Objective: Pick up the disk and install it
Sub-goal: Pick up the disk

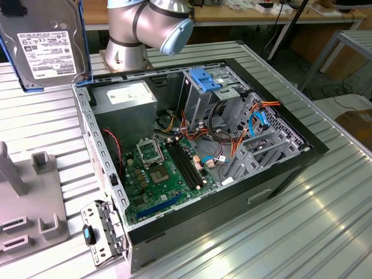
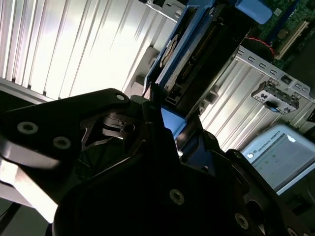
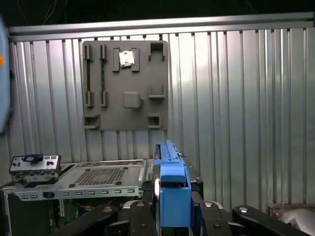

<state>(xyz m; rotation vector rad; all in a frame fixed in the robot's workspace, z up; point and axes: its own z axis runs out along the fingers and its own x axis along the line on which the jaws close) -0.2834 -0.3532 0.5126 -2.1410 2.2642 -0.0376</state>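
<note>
Disk [image 1: 46, 52] hangs at the exterior view's upper left, its blue rail clamped tight in the gripper [image 3: 172, 196]. At centre frame sits the open computer case [image 1: 232, 203]. A clean install likely means holding the disk square to the drive cage [image 1: 200, 102], clear of loose cables [image 1: 238, 142].

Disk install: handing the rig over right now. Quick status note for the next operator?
Tool: shut on the disk.
Disk: held upright at the exterior view's left, label facing that camera, outside the open computer case.
Done: pick-up.
Left: the install; the disk is not yet in the case.
</note>
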